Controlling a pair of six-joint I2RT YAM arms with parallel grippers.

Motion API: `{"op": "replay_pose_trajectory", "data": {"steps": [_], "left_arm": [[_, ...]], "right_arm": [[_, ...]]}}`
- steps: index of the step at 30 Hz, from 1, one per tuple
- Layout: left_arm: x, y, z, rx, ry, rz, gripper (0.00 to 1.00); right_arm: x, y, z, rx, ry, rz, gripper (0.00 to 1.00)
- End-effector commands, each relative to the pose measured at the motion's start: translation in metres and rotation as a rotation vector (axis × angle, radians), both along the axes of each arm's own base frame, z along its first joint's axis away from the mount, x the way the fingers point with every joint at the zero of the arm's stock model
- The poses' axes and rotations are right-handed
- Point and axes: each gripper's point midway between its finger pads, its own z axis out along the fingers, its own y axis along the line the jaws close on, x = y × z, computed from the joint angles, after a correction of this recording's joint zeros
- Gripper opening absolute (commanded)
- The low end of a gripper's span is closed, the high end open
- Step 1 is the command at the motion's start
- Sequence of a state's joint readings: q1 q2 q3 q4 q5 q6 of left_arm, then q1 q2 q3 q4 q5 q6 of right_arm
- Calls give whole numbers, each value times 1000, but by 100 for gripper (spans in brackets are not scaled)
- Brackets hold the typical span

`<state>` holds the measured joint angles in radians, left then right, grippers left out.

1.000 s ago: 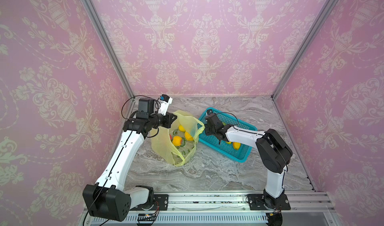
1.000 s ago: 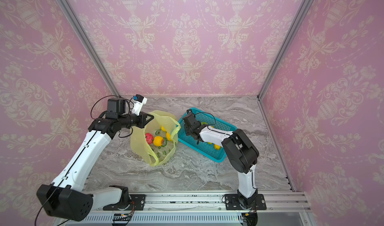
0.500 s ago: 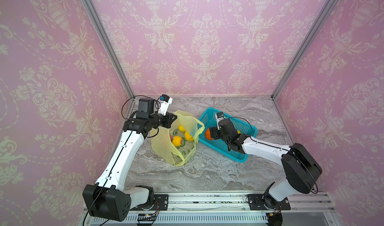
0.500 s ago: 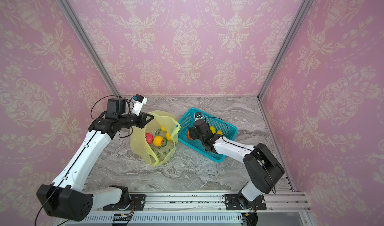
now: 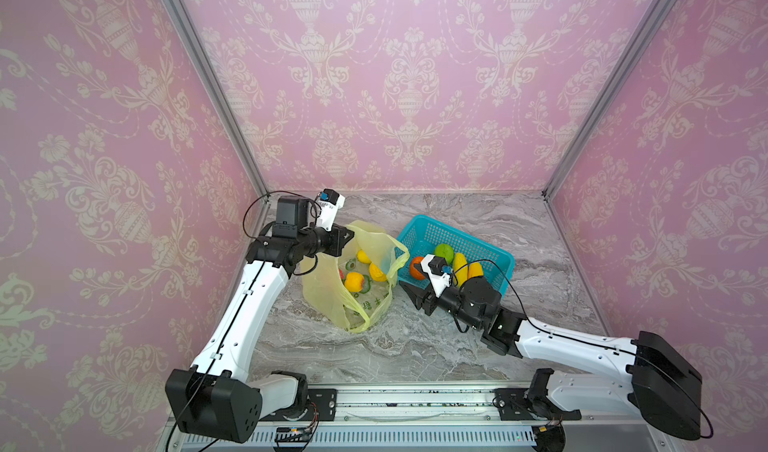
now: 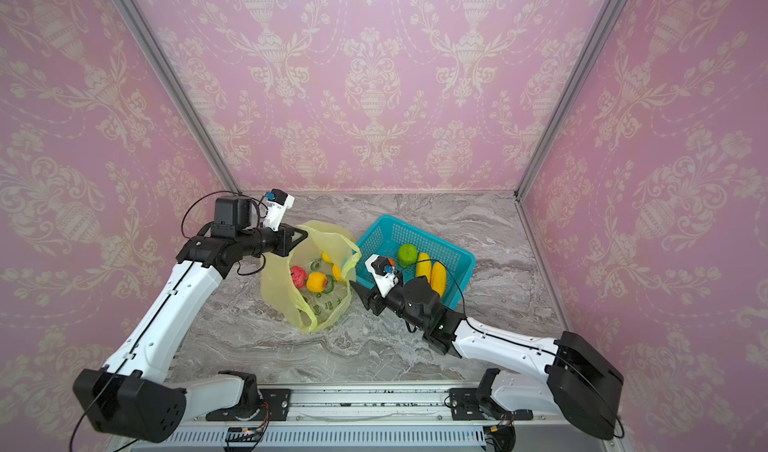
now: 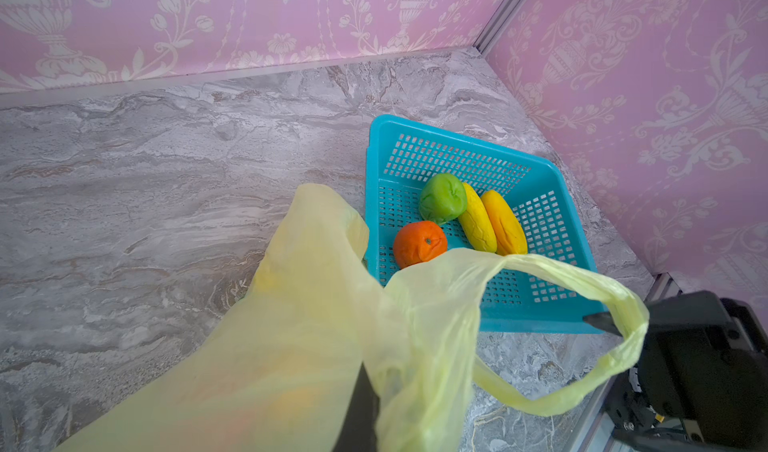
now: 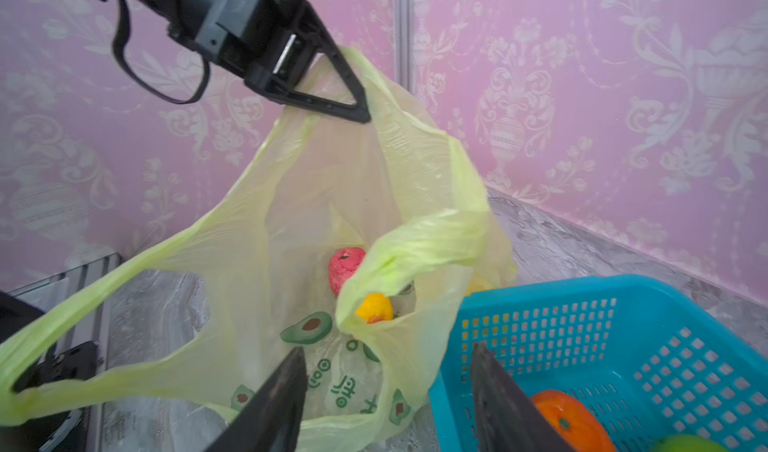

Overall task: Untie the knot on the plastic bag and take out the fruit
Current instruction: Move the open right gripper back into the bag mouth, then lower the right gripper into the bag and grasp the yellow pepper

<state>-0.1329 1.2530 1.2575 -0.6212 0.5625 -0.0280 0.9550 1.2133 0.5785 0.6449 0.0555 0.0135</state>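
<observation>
1. Plastic bag stands open, left of turquoise basket; left gripper pinches its far rim.
2. Right gripper hangs open, empty, at basket's near-left corner.
3. 4 fruit lie in basket, others in bag.

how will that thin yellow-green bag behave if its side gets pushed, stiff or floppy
Probably very floppy: the plastic bag is thin and see-through, and its mouth stands up only where the left gripper pinches the rim; the free handle sags. Likely light itself, with the fruit weighing its bottom, so a push would probably dent the wall, not slide it.
</observation>
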Motion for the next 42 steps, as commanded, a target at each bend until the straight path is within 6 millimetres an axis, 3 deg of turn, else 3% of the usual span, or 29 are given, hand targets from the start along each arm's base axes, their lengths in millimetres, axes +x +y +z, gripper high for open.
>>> {"op": "replay_pose_trajectory", "data": {"steps": [1,8,13,19,26,32,38,42], "left_arm": [[0,3,-1,-14,19,16,0],[-1,3,0,-14,18,15,0],[-1,3,0,-15,18,14,0],[-1,2,0,-17,17,12,0],[-3,-2,4,-37,11,-10,0],[-4,-5,6,-52,7,-25,0],[-4,-5,6,-52,8,-24,0],[-4,-4,6,-51,6,-22,0]], "right_arm": [[-14,29,3,-78,-100,90,62],[-14,81,-44,-271,-57,155,52],[2,102,-84,-377,-2,137,48],[27,119,-116,-484,69,63,44],[55,140,-140,-583,134,-27,53],[80,150,-161,-680,169,-125,72],[99,149,-191,-784,228,-200,74],[101,150,-200,-810,258,-198,66]]}}
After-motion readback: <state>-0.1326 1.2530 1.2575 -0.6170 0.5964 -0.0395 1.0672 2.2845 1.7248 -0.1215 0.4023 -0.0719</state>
